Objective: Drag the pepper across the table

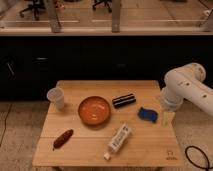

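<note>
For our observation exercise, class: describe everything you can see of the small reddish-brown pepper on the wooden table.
The small, elongated, dark reddish-brown pepper tapers to a thin dark stem at its lower-left end. It lies flat and diagonal near the front-left corner of the light wooden table and touches only the tabletop. No other object rests against it. The robot's gripper is far off, at the table's right edge.

Dim warm light w/ soft shadows; pincer (167, 117) near table (85, 146) edge.
</note>
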